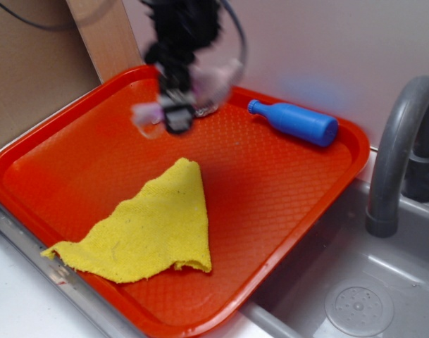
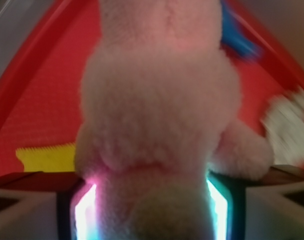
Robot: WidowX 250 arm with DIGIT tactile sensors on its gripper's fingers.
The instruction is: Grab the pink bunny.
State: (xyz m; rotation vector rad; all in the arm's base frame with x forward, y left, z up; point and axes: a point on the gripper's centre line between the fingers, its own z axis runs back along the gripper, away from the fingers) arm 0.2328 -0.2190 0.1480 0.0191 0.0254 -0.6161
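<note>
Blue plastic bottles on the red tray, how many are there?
1. The blue plastic bottle lies on its side near the far right rim of the red plastic tray, neck toward the pincer. No other could hide under the yellow terry cloth.

Bright, even light; motion blur

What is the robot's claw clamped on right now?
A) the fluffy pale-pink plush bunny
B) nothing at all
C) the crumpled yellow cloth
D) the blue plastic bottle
A: in the wrist view the fluffy pale-pink plush bunny is wedged between the fingers of the gripper, while the yellow cloth and blue plastic bottle lie loose on the red tray.
</note>
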